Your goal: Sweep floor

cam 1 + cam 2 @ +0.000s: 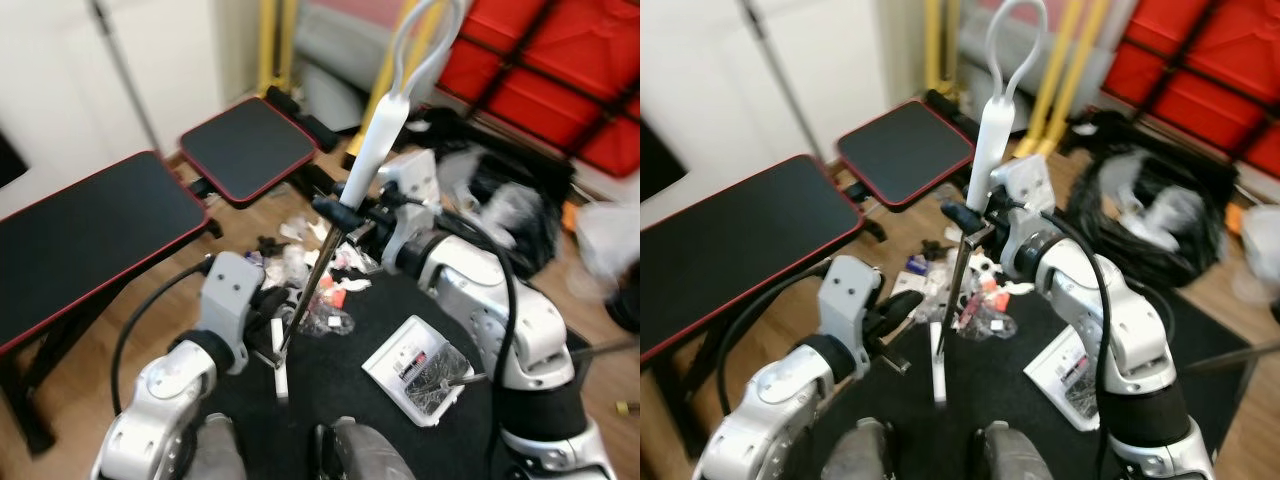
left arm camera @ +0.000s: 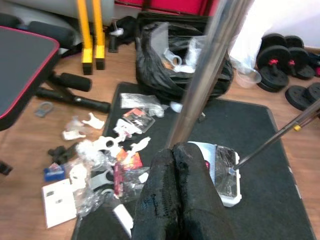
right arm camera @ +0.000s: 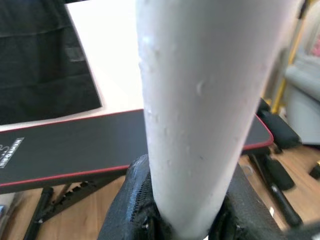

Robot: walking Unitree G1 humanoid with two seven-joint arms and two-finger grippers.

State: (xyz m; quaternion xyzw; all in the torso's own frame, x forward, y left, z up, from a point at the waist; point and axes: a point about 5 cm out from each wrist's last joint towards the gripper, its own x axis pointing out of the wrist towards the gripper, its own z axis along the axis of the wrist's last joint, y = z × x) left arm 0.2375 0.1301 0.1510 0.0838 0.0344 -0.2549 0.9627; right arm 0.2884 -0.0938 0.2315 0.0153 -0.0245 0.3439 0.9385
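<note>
The robot holds a broom [image 1: 345,190] upright in front of itself with the right gripper. The right gripper [image 1: 335,212] clamps the broom high up, where the white handle sleeve meets the thin metal pole; in the right wrist view its black fingers [image 3: 137,200] sit on either side of the white sleeve, pinching it. The left gripper [image 1: 275,345] is a little lower, beside the pole and well above the floor. In the left wrist view its two fingers [image 2: 177,197] are pressed together with the metal pole rising just past their tips, so they do not grip the pole. The white loop at the top of the handle [image 1: 425,45] stands above the right gripper.

The foot of the broom reaches down to the left side of a black mat [image 1: 400,300] on the wooden floor [image 1: 130,330]. Scattered litter [image 2: 105,150], scraps of white paper, clear plastic wrappers and a red packet, lies along the mat's far-left edge and on the wood beside it. A white dustpan [image 1: 420,370] with a long metal handle rests on the mat toward its right side, holding some clear wrappers. A black weight bench with red trim [image 1: 90,230] stands to the left, and a black rubbish bag [image 2: 175,55] sits beyond the mat's far edge.
</note>
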